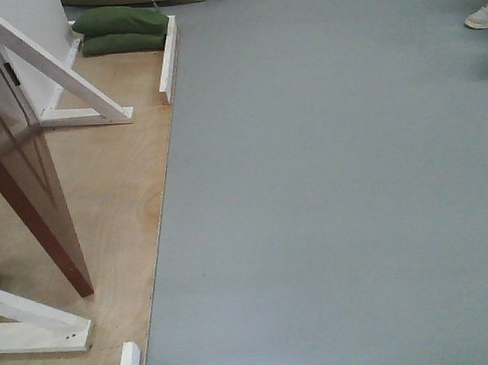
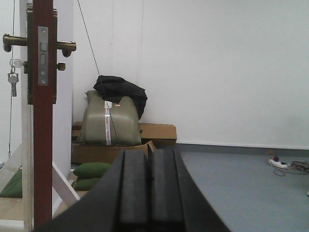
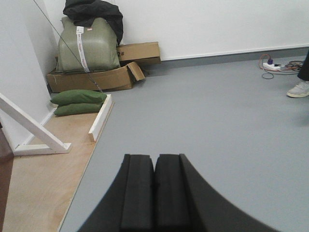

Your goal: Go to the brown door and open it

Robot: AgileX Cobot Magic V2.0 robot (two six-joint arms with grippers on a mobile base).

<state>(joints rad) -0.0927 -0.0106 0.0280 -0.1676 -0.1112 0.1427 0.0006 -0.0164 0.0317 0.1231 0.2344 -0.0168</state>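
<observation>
**Brown door ajar beside the robot, both grippers empty**

The brown door (image 1: 20,168) stands on the plywood platform (image 1: 117,202) at the left of the front view. In the left wrist view its latch edge (image 2: 42,159) faces the camera, bare of any jamb, with a brass lever handle (image 2: 65,47) on each side of it and keys (image 2: 13,82) hanging on the left. The left gripper (image 2: 150,159) is near the door, level with its lower half and below the handle, with its jaws pressed together on nothing. The right gripper (image 3: 154,162) is further from the door, over the grey floor (image 3: 217,121), likewise closed and empty. The approach looks complete and the door seems swung free of its frame. What is left is probably widening the swing, if anything.
</observation>
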